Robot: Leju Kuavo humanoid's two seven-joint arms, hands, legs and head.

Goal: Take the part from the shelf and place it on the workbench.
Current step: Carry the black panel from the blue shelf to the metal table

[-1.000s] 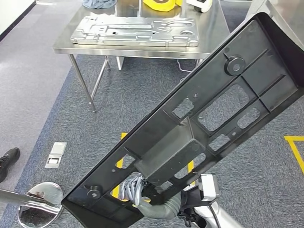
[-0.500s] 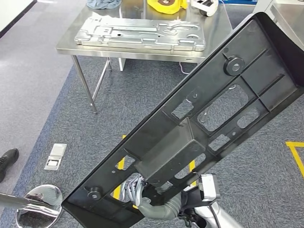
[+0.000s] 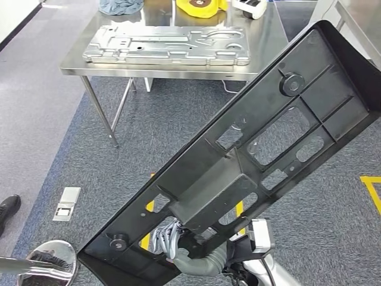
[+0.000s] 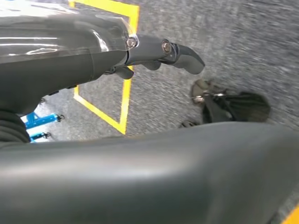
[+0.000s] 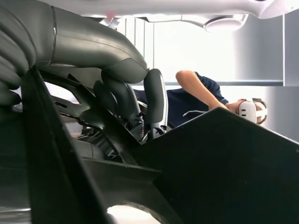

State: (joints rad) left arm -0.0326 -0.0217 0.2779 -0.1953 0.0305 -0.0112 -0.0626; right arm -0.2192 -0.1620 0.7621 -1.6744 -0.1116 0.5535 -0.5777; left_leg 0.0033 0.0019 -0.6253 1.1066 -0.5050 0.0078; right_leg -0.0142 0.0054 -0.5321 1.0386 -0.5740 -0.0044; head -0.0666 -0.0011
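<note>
A long black plastic part (image 3: 252,149) with cut-outs and ribs slants across the head view, its high end at the upper right. My right hand (image 3: 172,243) grips it from underneath near its low end. In the right wrist view the thumb and fingers (image 5: 155,100) wrap around a rib of the part (image 5: 229,163). My left hand (image 4: 105,51) hangs over the carpet with a dark finger (image 4: 183,55) stretched out and nothing in it. The steel workbench (image 3: 72,70) stands ahead at the top of the head view.
A silver pressed metal plate (image 3: 166,44), a yellow object (image 3: 200,6), a blue-grey cloth (image 3: 120,6) and a white device (image 3: 252,6) lie on the workbench. A floor box (image 3: 66,204), a person's shoe (image 3: 8,208) and yellow tape (image 3: 372,189) mark the carpet. A person wearing a headset (image 5: 252,111) stands behind.
The whole picture has swayed a little, so the workbench sits slightly further left than half a second ago. The black part stays in my right hand at the same slant.
</note>
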